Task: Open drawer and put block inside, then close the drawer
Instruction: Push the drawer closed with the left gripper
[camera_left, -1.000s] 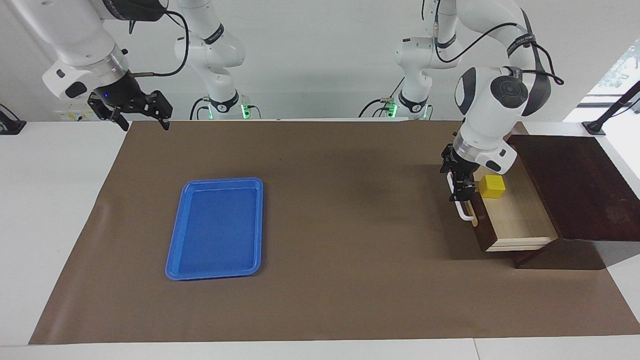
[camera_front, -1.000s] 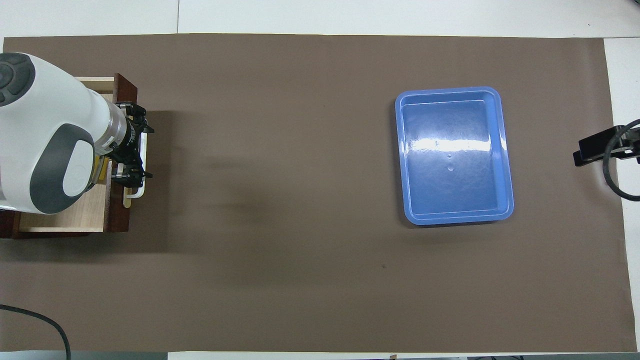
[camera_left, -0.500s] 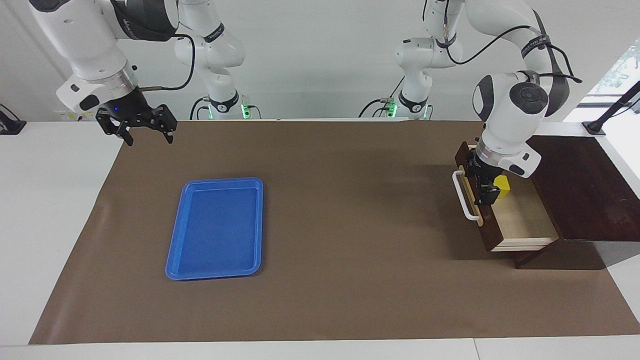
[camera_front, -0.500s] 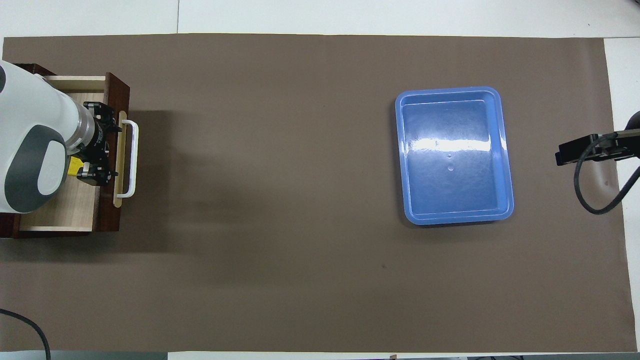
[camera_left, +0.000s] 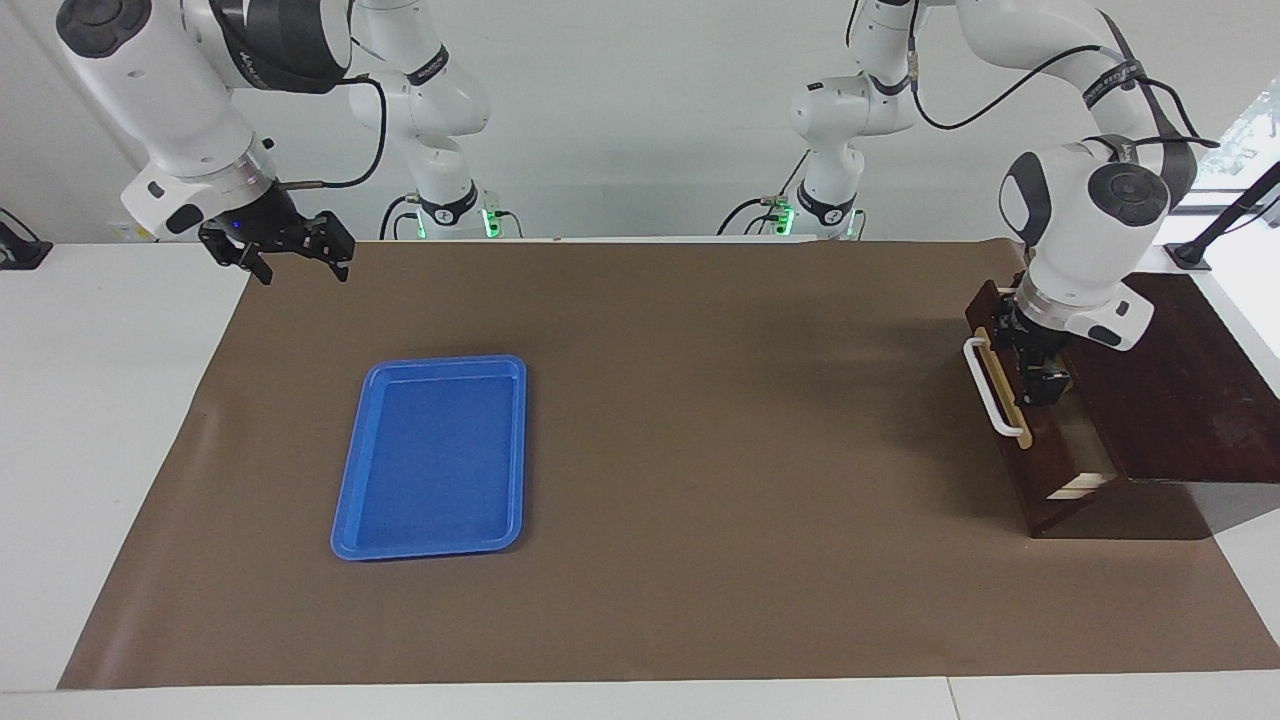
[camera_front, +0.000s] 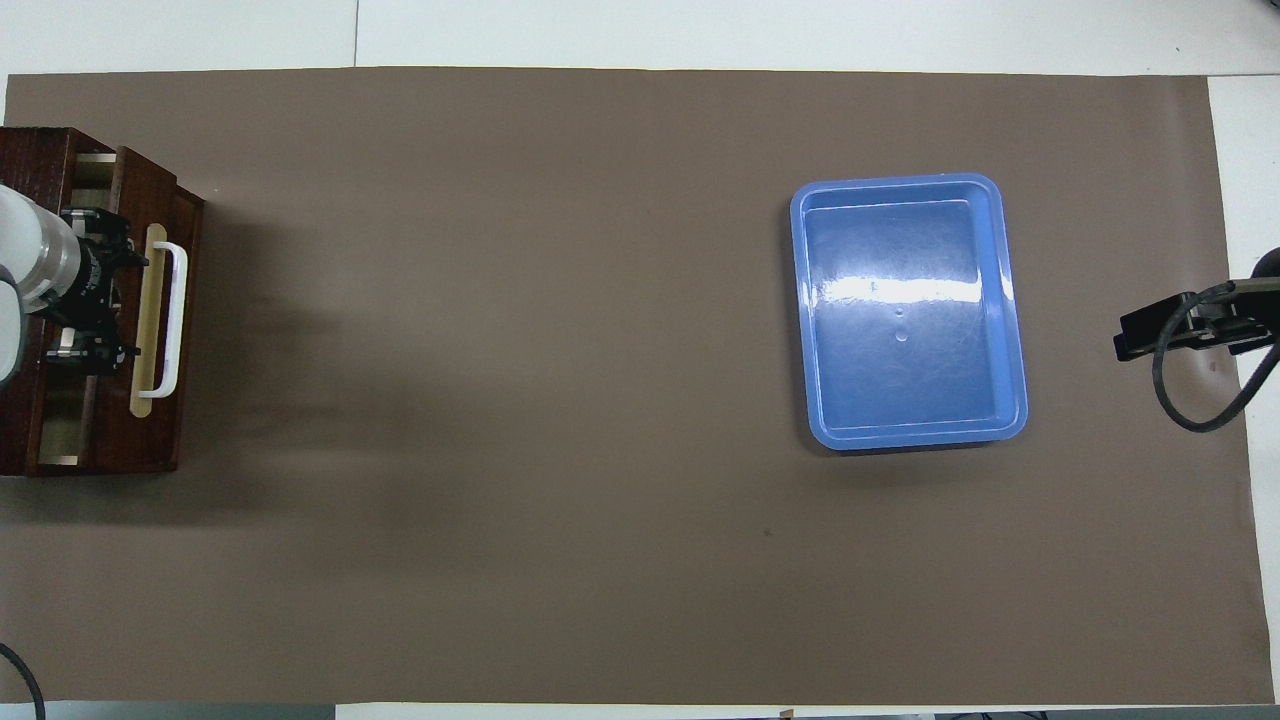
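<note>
The drawer (camera_left: 1012, 455) of the dark brown box (camera_left: 1170, 380) stands out only a narrow way. A thin strip of pale wood (camera_left: 1078, 468) shows between its front panel and the box. Its white bar handle (camera_left: 985, 392) faces the middle of the table. My left gripper (camera_left: 1040, 388) is open and hangs low over that narrow gap, just on the box's side of the front panel (camera_front: 150, 185) and across its width. Whether it touches the panel I cannot tell. The block is hidden. My right gripper (camera_left: 292, 262) waits open, raised over the table's edge at the right arm's end.
A flat blue tray (camera_left: 430, 455) lies on the brown mat toward the right arm's end, with nothing in it (camera_front: 905, 310). The brown mat (camera_left: 700, 420) covers most of the table between tray and box. Part of the right arm's hand (camera_front: 1185, 320) shows at the overhead view's edge.
The drawer has slid in from wide open to almost shut, and my left gripper has moved with it toward the box. The yellow block has gone out of sight. The right gripper shifted slightly.
</note>
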